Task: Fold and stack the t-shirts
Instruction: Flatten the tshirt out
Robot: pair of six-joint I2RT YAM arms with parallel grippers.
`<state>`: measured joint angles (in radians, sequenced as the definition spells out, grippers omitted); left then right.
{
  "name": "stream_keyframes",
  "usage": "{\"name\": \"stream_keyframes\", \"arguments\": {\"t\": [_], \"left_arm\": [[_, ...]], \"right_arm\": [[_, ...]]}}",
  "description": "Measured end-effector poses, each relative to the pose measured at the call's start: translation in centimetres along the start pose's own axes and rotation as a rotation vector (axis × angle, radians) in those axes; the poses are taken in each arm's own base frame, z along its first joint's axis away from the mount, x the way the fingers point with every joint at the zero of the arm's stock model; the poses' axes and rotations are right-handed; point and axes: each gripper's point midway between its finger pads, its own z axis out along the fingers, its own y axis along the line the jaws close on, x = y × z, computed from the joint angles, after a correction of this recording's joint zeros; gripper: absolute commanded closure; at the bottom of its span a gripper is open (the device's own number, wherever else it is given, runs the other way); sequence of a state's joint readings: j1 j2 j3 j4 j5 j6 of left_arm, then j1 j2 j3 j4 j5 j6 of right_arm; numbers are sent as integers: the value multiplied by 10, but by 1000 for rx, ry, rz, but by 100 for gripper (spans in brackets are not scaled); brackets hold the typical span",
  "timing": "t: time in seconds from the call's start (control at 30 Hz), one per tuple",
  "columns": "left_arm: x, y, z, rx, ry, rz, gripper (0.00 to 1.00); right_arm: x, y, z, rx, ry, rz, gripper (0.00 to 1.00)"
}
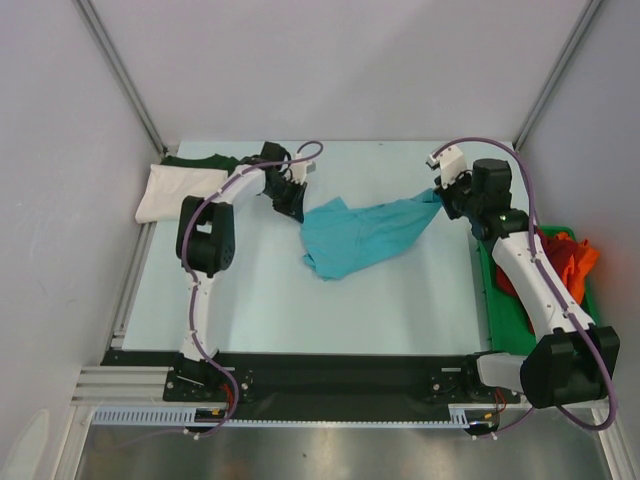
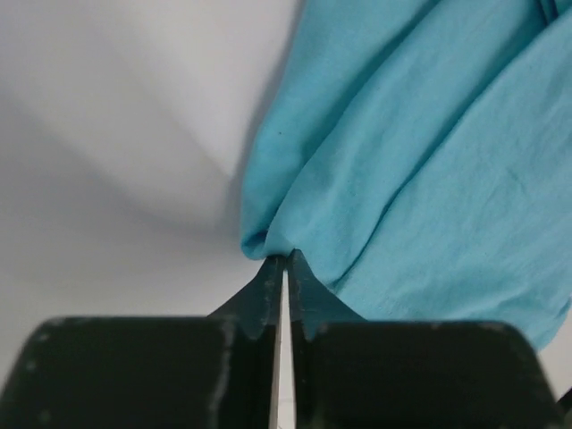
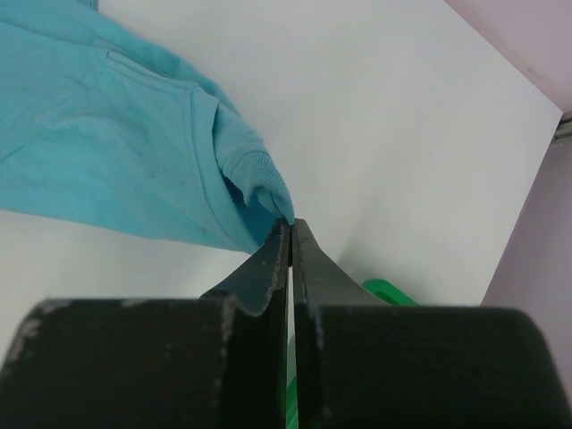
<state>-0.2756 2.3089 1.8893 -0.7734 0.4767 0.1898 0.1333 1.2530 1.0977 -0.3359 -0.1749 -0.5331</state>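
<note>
Sagging in soft wrinkles across mid-table, the turquoise t-shirt (image 1: 365,235) is hanging between both arms: the left gripper (image 2: 284,261) is pinching a folded edge, the right gripper (image 3: 290,225) is nipping a ribbed hem corner. Smooth pale table (image 1: 400,315) is showing along its near side.

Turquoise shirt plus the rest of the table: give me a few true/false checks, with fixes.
1. Left jaws pinch the turquoise shirt. True.
2. Right jaws stand open and empty. False: they are shut on the shirt's edge.
3. The turquoise shirt lies folded flat. False: it is bunched, strung between both arms.
4. The white shirt lies at the far left of the table. True.
5. The orange shirt lies on the white one. False: it is in the green tray at the right.
</note>
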Motion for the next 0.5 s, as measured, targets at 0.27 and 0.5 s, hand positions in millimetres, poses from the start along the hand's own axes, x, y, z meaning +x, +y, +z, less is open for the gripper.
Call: {"name": "stream_keyframes", "arguments": {"t": [0.27, 0.5], "left_arm": [[4, -13, -17, 5, -13, 25, 99], [0, -54, -109, -66, -153, 110, 100]], "right_arm": [[1, 2, 6, -14, -2, 11, 100], [-16, 14, 16, -55, -21, -16, 100]]}}
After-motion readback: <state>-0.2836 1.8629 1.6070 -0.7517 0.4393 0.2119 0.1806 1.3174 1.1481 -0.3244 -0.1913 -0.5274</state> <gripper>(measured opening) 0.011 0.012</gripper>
